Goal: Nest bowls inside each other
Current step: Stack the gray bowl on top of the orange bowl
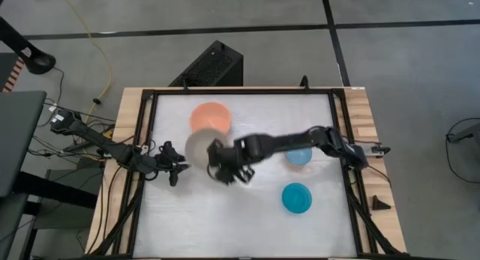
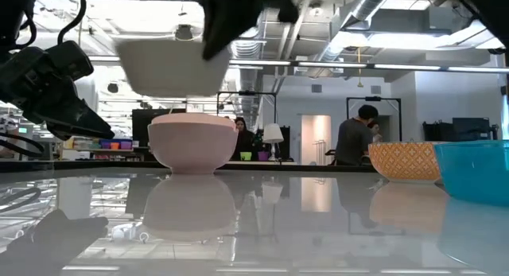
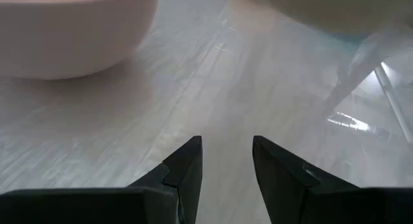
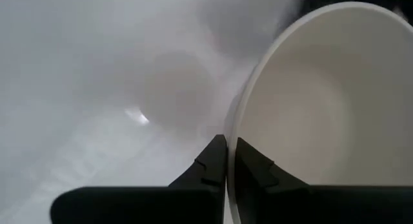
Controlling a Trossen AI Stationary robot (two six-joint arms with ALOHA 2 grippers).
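Note:
My right gripper is shut on a grey-beige bowl, which hangs in the air left of the table's middle. Just beyond it a salmon-orange bowl, pale pink outside, stands upright on its base. A smaller light blue bowl sits partly under my right arm. A teal-blue bowl stands at the near right. My left gripper waits open near the table's left side, low over the bare table. My right gripper holds the grey-beige bowl by its rim, on the side toward the table's near right. One finger is inside the bowl and one outside. The fingers slant down from the table's right. The bowl is lifted clear, mouth up and about level.
A black frame borders the white tabletop. Beyond the table there is a room with people standing far back. Bare table lies along the near edge.

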